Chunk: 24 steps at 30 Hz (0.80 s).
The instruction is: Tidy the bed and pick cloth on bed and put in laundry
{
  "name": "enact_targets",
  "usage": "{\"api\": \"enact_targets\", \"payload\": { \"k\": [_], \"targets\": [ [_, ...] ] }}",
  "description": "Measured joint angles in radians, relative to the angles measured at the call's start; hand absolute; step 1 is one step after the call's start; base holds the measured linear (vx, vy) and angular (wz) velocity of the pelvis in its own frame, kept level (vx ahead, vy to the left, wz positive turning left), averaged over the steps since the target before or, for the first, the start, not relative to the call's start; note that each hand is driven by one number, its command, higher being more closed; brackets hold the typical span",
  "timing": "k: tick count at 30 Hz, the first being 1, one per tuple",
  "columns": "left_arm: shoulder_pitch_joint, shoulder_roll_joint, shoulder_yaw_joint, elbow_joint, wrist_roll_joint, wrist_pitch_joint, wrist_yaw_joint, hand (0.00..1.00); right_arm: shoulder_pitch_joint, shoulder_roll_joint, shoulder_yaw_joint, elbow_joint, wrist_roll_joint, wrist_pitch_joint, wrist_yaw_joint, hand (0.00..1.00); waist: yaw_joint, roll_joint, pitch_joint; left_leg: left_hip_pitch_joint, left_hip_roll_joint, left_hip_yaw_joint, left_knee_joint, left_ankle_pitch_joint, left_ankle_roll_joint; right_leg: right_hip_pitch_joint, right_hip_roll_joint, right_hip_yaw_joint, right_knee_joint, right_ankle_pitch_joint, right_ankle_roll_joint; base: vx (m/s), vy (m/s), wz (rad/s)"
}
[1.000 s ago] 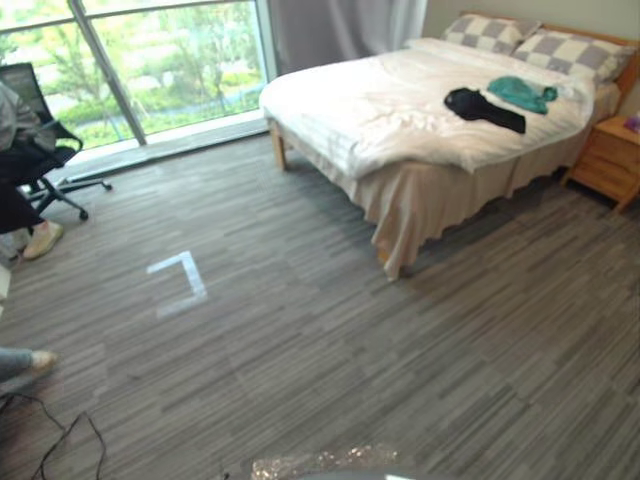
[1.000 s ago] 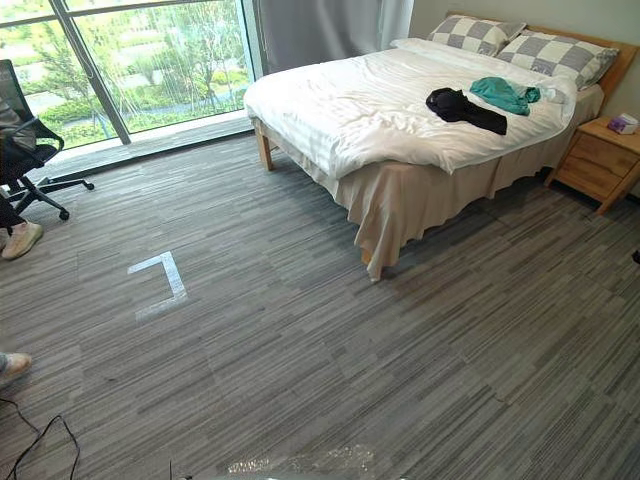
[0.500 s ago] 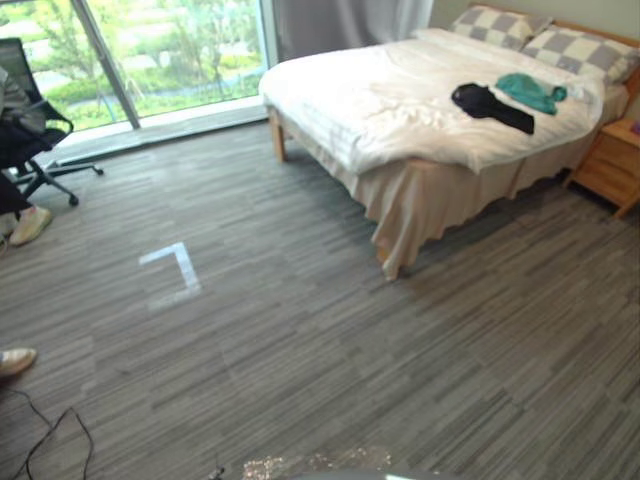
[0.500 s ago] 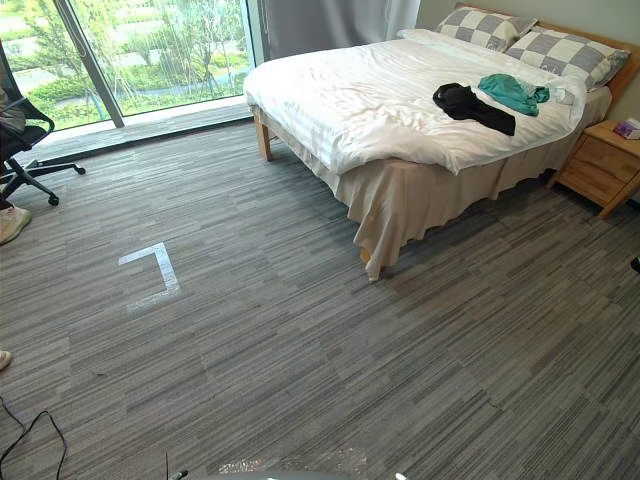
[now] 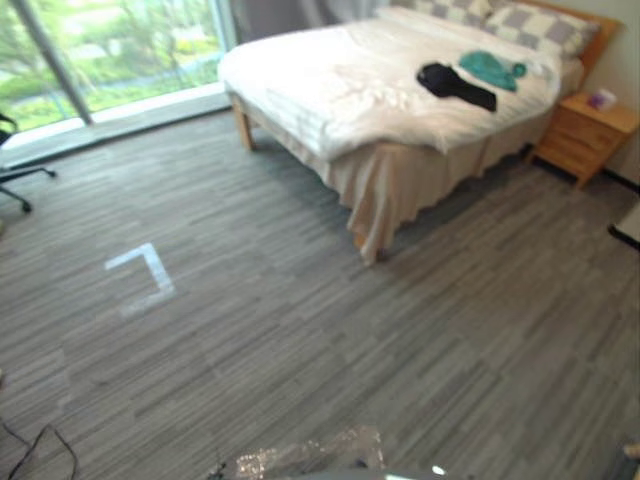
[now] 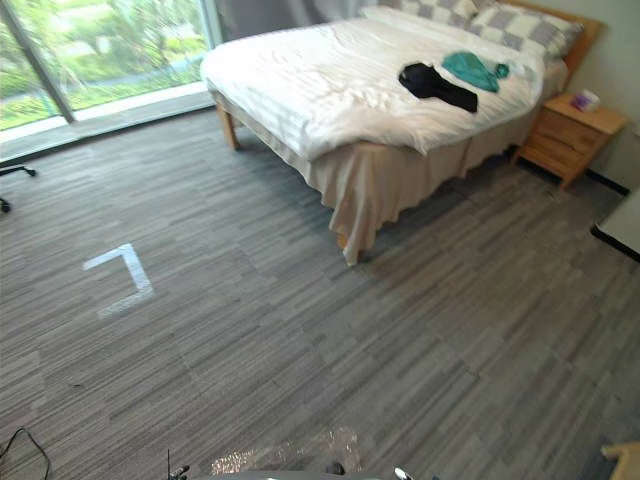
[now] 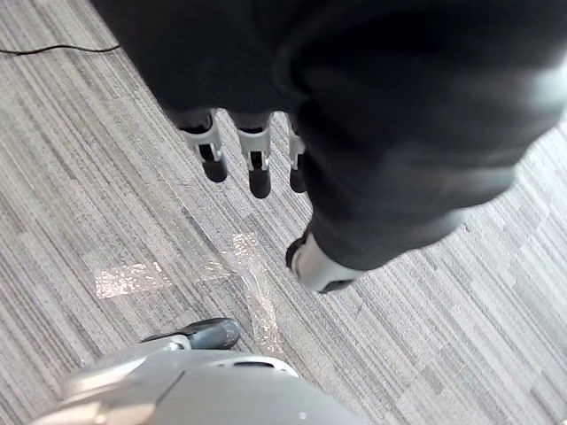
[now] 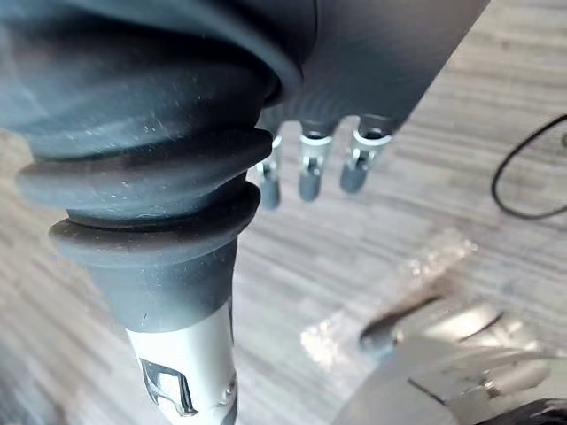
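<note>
A bed (image 5: 330,90) with a rumpled white duvet stands at the far side of the room, several steps away. On it, near the pillows, lie a black cloth (image 5: 455,84) and a teal cloth (image 5: 490,68) side by side, also seen as the black cloth (image 6: 437,85) and the teal cloth (image 6: 472,70). My left hand (image 7: 252,159) hangs over the grey floor with relaxed fingers and holds nothing. My right hand (image 8: 306,173) likewise hangs above the floor, fingers straight and empty.
Checked pillows (image 5: 530,25) lean on the wooden headboard. A wooden nightstand (image 5: 580,135) stands beside the bed with a small item on top. A white tape corner (image 5: 140,275) marks the carpet. A large window (image 5: 110,50) lines the far left. A table edge (image 6: 620,225) juts in at right.
The camera has swung right: the bed shifted left in view, the office chair and seated person slid out at left, and a table edge appeared at right.
</note>
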Motion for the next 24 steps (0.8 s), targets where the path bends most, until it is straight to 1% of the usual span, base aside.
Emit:
{"api": "enact_targets", "payload": {
  "k": [1, 2, 3, 4, 5, 6, 7, 8, 9, 10, 11, 12, 13, 14, 15, 16, 17, 18, 19, 20, 21, 22, 23, 24],
  "targets": [
    [-0.001, 0.000, 0.000, 0.000, 0.004, 0.001, 0.000, 0.00, 0.000, 0.007, -0.025, 0.000, 0.000, 0.000, 0.000, 0.00, -0.001, 0.009, 0.005, 0.009, 0.004, 0.027, 0.014, -0.023, -0.001, -0.023, -0.025, -0.052, 0.052, -0.022, 0.034, 0.01, 0.000, -0.73],
    [-0.006, 0.001, 0.000, 0.000, 0.010, 0.002, 0.000, 0.00, 0.000, 0.012, -0.053, 0.001, 0.001, 0.001, -0.001, 0.00, -0.007, 0.012, 0.008, 0.014, 0.012, 0.041, 0.034, -0.041, 0.002, -0.035, -0.045, -0.108, 0.090, -0.036, 0.052, 0.04, -0.013, -0.61],
    [-0.011, 0.001, 0.000, 0.000, 0.010, 0.003, 0.000, 0.00, 0.000, 0.014, -0.066, 0.001, 0.004, 0.001, -0.002, 0.00, -0.012, 0.012, 0.009, 0.018, 0.017, 0.045, 0.041, -0.048, 0.004, -0.042, -0.054, -0.147, 0.109, -0.040, 0.046, 0.07, -0.031, -0.41],
    [-0.024, 0.002, 0.000, 0.003, 0.010, 0.007, -0.001, 0.00, 0.003, 0.021, -0.095, 0.002, 0.005, 0.002, -0.001, 0.00, -0.019, 0.012, 0.010, 0.029, 0.028, 0.050, 0.048, -0.061, -0.002, -0.060, -0.069, -0.224, 0.151, -0.055, 0.014, 0.12, -0.060, -0.24],
    [-0.039, 0.000, 0.000, 0.005, 0.010, 0.009, -0.001, 0.00, 0.001, 0.026, -0.127, 0.003, 0.007, 0.004, -0.002, 0.00, -0.028, 0.021, 0.014, 0.036, 0.053, 0.051, 0.054, -0.072, -0.020, -0.083, -0.067, -0.251, 0.167, -0.068, -0.019, 0.17, -0.084, -0.17],
    [-0.047, -0.002, 0.000, 0.005, 0.010, 0.009, -0.002, 0.00, 0.000, 0.026, -0.133, 0.002, 0.008, 0.004, -0.002, 0.00, -0.030, 0.027, 0.017, 0.037, 0.071, 0.050, 0.060, -0.079, -0.029, -0.097, -0.064, -0.253, 0.165, -0.072, -0.027, 0.24, -0.138, -0.02],
    [-0.068, -0.009, 0.000, 0.006, 0.009, 0.009, -0.003, 0.00, 0.002, 0.022, -0.146, 0.002, 0.013, 0.004, -0.001, 0.00, -0.036, 0.043, 0.026, 0.043, 0.112, 0.051, 0.065, -0.097, -0.049, -0.134, -0.064, -0.259, 0.143, -0.068, -0.024, 0.23, -0.147, 0.00],
    [-0.078, -0.013, 0.000, 0.007, 0.009, 0.009, -0.003, 0.00, 0.001, 0.019, -0.148, 0.002, 0.014, 0.005, -0.002, 0.00, -0.037, 0.052, 0.032, 0.048, 0.135, 0.051, 0.066, -0.103, -0.061, -0.156, -0.066, -0.260, 0.129, -0.061, -0.017, 0.31, -0.225, 0.00],
    [-0.098, -0.025, 0.002, 0.007, 0.010, 0.008, -0.005, 0.00, -0.001, 0.011, -0.148, 0.002, 0.014, 0.005, -0.001, 0.00, -0.041, 0.066, 0.039, 0.052, 0.179, 0.049, 0.065, -0.118, -0.085, -0.216, -0.075, -0.257, 0.092, -0.019, -0.004, 0.47, -0.345, 0.02],
    [-0.132, -0.045, 0.014, 0.028, 0.010, 0.007, -0.012, 0.00, -0.007, 0.014, -0.147, 0.002, 0.014, 0.005, -0.001, 0.00, -0.053, 0.062, 0.047, 0.068, 0.210, 0.035, 0.060, -0.137, -0.116, -0.315, -0.119, -0.254, 0.015, 0.081, 0.024, 0.59, -0.434, 0.08],
    [-0.154, -0.057, 0.043, 0.050, 0.015, 0.008, -0.023, 0.00, 0.003, 0.027, -0.146, 0.006, 0.014, 0.006, 0.000, 0.00, -0.060, 0.038, 0.058, 0.108, 0.211, 0.039, 0.060, -0.158, -0.137, -0.338, -0.175, -0.247, -0.059, 0.146, 0.053, 0.67, -0.481, 0.09],
    [-0.151, -0.072, 0.057, 0.050, 0.018, 0.008, -0.023, 0.00, 0.016, 0.028, -0.155, 0.009, 0.018, 0.007, 0.001, 0.00, -0.061, 0.040, 0.059, 0.137, 0.216, 0.046, 0.060, -0.168, -0.133, -0.341, -0.179, -0.254, -0.041, 0.219, 0.048, 0.66, -0.429, 0.02],
    [-0.152, -0.108, 0.088, 0.050, 0.019, 0.005, -0.025, 0.00, 0.015, 0.015, -0.158, 0.011, 0.014, 0.007, 0.007, 0.00, -0.061, 0.067, 0.062, 0.171, 0.254, 0.057, 0.070, -0.144, -0.116, -0.353, -0.163, -0.272, 0.043, 0.268, 0.009, 0.71, -0.481, -0.18],
    [-0.154, -0.128, 0.122, 0.046, 0.018, -0.006, -0.029, 0.00, 0.009, 0.008, -0.160, 0.009, 0.013, 0.004, 0.015, 0.00, -0.057, 0.081, 0.063, 0.158, 0.277, 0.046, 0.126, -0.064, -0.107, -0.366, -0.147, -0.272, 0.109, 0.202, -0.049, 0.60, -0.432, -0.25],
    [-0.153, -0.131, 0.130, 0.039, 0.018, -0.008, -0.031, 0.00, 0.009, 0.009, -0.160, 0.004, 0.012, 0.003, 0.017, 0.00, -0.056, 0.084, 0.061, 0.136, 0.290, 0.030, 0.176, -0.022, -0.107, -0.363, -0.139, -0.273, 0.122, 0.180, -0.058, 0.58, -0.497, -0.23],
    [-0.152, -0.137, 0.153, 0.034, 0.018, -0.009, -0.033, 0.00, 0.010, 0.009, -0.168, -0.006, 0.013, 0.003, 0.019, 0.00, -0.058, 0.090, 0.061, 0.096, 0.315, -0.002, 0.275, 0.049, -0.102, -0.341, -0.122, -0.280, 0.124, 0.145, -0.069, 0.62, -0.480, -0.16],
    [-0.150, -0.137, 0.180, 0.026, 0.017, -0.008, -0.033, 0.00, 0.011, 0.008, -0.167, -0.010, 0.012, 0.003, 0.017, 0.00, -0.057, 0.091, 0.062, 0.031, 0.350, -0.044, 0.440, 0.153, -0.075, -0.290, -0.097, -0.283, 0.108, 0.105, -0.088, 0.77, -0.511, -0.21],
    [-0.145, -0.134, 0.186, 0.012, 0.015, -0.008, -0.031, 0.00, 0.011, 0.005, -0.153, -0.011, 0.013, 0.001, 0.014, 0.00, -0.055, 0.088, 0.063, -0.026, 0.382, -0.076, 0.633, 0.178, -0.064, -0.213, -0.065, -0.279, 0.073, 0.081, -0.108, 0.66, -0.378, -0.24],
    [-0.139, -0.134, 0.185, -0.002, 0.014, -0.008, -0.031, 0.00, 0.011, 0.001, -0.137, -0.012, 0.013, 0.000, 0.014, 0.00, -0.054, 0.087, 0.065, -0.048, 0.388, -0.084, 0.716, 0.172, -0.069, -0.168, -0.048, -0.275, 0.046, 0.075, -0.113, 0.65, -0.322, -0.33],
    [-0.126, -0.137, 0.185, -0.029, 0.005, -0.014, -0.027, 0.00, 0.006, -0.010, -0.098, -0.010, 0.013, -0.002, 0.014, 0.00, -0.050, 0.074, 0.071, -0.076, 0.388, -0.085, 0.840, 0.130, -0.110, -0.067, -0.019, -0.265, -0.018, 0.071, -0.113, 0.62, -0.268, -0.37],
    [-0.121, -0.139, 0.183, -0.047, -0.010, -0.015, -0.021, 0.00, -0.003, -0.016, -0.069, -0.007, 0.013, -0.003, 0.014, 0.00, -0.044, 0.067, 0.073, -0.101, 0.368, -0.085, 0.895, 0.085, -0.120, -0.003, -0.006, -0.246, -0.063, 0.068, -0.116, 0.71, -0.275, -0.56],
    [-0.123, -0.145, 0.178, -0.063, -0.019, -0.020, -0.020, 0.00, -0.020, -0.025, -0.034, -0.007, 0.012, -0.003, 0.013, 0.00, -0.029, 0.064, 0.071, -0.148, 0.327, -0.082, 0.935, 0.024, -0.120, 0.061, 0.004, -0.210, -0.109, 0.064, -0.122, 0.46, -0.163, -0.55],
    [-0.126, -0.148, 0.175, -0.070, -0.026, -0.024, -0.020, 0.00, -0.033, -0.031, -0.024, -0.006, 0.010, -0.003, 0.012, 0.00, -0.022, 0.064, 0.071, -0.178, 0.304, -0.083, 0.941, -0.011, -0.118, 0.085, 0.006, -0.191, -0.131, 0.064, -0.124, 0.42, -0.112, -0.78],
    [-0.131, -0.151, 0.171, -0.085, -0.034, -0.027, -0.020, 0.00, -0.064, -0.039, -0.009, -0.004, 0.003, -0.003, 0.011, 0.00, -0.006, 0.064, 0.071, -0.245, 0.248, -0.081, 0.924, -0.083, -0.114, 0.122, 0.001, -0.158, -0.164, 0.064, -0.124, 0.49, -0.045, -0.85]
  ]
}}
